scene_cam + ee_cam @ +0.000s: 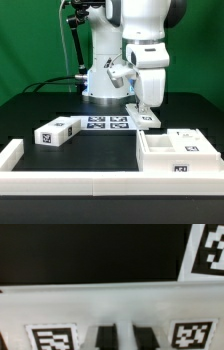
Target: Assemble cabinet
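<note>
Wrist view, gripper (124, 336) at a narrow gap over white cabinet panel (110, 303), hold on it unclear

A black table (40, 108) takes up most of the scene. The marker board (108, 123) lies flat near its middle. A low white rail (70, 186) runs along the near edge and turns back toward the far side at the exterior view's left.
</note>
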`<state>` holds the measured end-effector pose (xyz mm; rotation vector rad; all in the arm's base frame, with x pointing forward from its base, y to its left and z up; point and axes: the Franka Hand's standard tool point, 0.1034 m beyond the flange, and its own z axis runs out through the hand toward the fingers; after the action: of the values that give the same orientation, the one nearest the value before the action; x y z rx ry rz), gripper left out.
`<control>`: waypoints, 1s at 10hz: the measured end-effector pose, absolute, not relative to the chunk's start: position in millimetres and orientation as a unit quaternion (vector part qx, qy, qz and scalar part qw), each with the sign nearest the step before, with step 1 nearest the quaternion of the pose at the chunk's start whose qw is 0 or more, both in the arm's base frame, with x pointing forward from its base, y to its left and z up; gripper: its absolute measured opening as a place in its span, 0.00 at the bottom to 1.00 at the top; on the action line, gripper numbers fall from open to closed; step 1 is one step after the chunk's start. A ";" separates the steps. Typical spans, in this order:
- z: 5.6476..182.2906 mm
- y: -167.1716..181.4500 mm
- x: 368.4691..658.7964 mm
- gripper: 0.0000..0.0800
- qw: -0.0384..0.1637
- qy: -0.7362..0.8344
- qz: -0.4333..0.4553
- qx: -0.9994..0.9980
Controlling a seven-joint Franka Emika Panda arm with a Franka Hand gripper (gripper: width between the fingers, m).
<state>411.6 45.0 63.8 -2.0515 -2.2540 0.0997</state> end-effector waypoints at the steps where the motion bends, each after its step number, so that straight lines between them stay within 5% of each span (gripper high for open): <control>1: 65.2 43.1 415.7 0.09 0.044 -0.737 0.031 -0.674; 8: 61.5 44.9 414.3 0.09 0.038 -0.737 0.018 -0.675; 10: 62.0 50.4 419.5 0.09 -0.006 -0.734 -0.050 -0.677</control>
<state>419.5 50.4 62.0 -2.1357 -2.3147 -0.1566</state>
